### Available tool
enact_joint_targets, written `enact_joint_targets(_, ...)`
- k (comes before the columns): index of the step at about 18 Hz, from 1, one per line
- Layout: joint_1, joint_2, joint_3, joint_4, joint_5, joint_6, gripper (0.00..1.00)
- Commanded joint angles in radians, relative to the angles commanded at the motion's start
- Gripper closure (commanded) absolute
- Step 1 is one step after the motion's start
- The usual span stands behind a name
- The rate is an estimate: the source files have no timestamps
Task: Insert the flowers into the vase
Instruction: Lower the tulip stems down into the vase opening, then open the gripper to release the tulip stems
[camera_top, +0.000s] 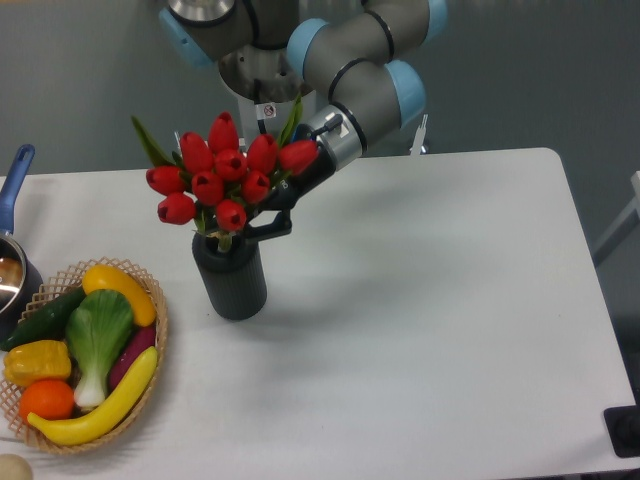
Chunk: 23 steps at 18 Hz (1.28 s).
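The flowers (222, 180) stand over the vase (231, 277), a tight bunch of red tulip buds with green leaves poking out at about ten and one o'clock. The lowest buds sit just above the dark rim and the stems seem to run down into the mouth, though the blooms hide the opening, so I can't tell how deep they go. The vase stands upright on the white table (430, 330), toward its left half.

The gripper (262, 222) comes in from the two o'clock side and is clamped on the bunch just under the heads, its black fingers closed around the stems, still a little above the vase rim.

From where I stand, the lowering looks nearly finished. To do it well, I'd keep the stems plumb over the centre of the mouth and ease straight down, letting go only once the bunch rests on the rim or bottom. The head is wider than the vase, so a lopsided release might tip it.

A woven basket (150, 380) of vegetables lies at eight o'clock from the vase, a blue-handled pot (14, 200) at nine.

A small sticker on the arm is too small to read.
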Motion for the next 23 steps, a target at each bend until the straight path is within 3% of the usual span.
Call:
enact_joint_targets(6, 0.006, -0.045, -0.054, -0.002, 0.008, 0.124, 0.84)
enact_joint_targets(8, 0.011, -0.045, -0.069, -0.002, 0.008, 0.146, 0.79)
enact_joint_targets(12, 0.017, -0.045, -0.089, -0.002, 0.008, 0.17, 0.46)
enact_joint_targets(15, 0.022, -0.045, -0.098, -0.002, 0.008, 0.183, 0.29)
enact_joint_targets(23, 0.031, -0.04, -0.1, -0.002, 0.008, 0.171, 0.05)
